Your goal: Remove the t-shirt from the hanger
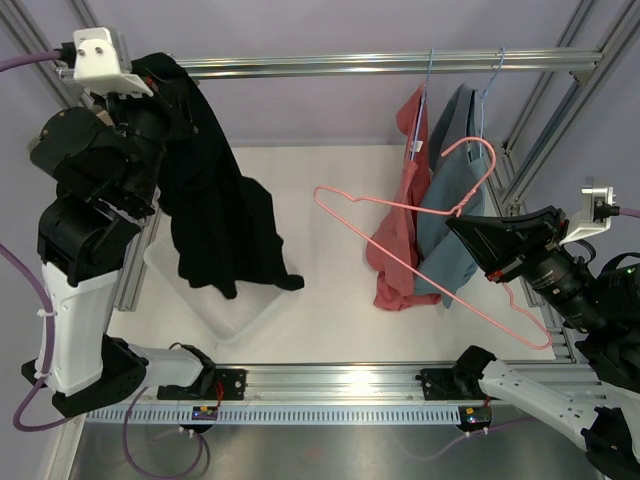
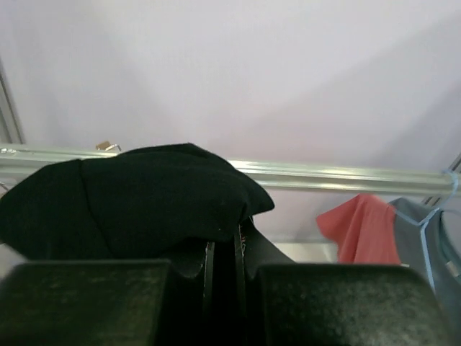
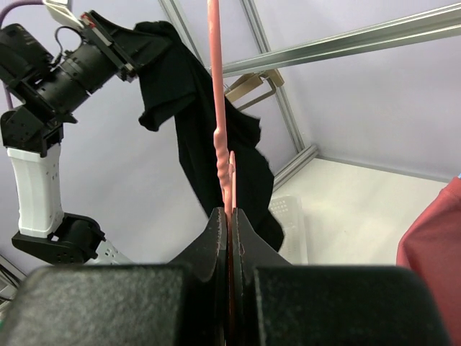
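Left hand (image 2: 223, 251) pinches the black t-shirt (image 1: 215, 215) — right hand (image 3: 230, 225) clamps the pink hanger (image 1: 380, 203).

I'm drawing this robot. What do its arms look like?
The left arm and right arm are mostly black, with chunky joints and white lower segments. Each wrist carries a white camera box trailing a purple cable. The left gripper and right gripper have black fingers.

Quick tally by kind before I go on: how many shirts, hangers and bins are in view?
Shirts: 3 (black t-shirt, red shirt, blue-grey shirt)
Hangers: 4 (pink hanger, two blue hangers, tan hanger)
Bins: 1 (white bin)
Total: 8
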Action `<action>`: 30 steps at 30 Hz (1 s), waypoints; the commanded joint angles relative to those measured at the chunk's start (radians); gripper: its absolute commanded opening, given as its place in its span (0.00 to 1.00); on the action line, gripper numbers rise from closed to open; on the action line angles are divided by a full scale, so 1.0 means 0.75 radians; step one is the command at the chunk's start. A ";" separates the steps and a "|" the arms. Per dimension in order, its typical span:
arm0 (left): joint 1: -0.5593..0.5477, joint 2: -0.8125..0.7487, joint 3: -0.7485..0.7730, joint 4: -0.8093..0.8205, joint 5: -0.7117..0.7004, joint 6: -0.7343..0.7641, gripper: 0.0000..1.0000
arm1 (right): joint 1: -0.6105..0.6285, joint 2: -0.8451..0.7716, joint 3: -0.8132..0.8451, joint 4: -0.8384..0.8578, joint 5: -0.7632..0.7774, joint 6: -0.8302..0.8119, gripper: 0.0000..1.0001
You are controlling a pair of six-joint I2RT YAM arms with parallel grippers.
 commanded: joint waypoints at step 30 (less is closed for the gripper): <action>0.229 -0.447 -0.979 0.147 -0.190 0.050 0.00 | -0.002 0.295 0.020 0.063 0.012 -0.053 0.00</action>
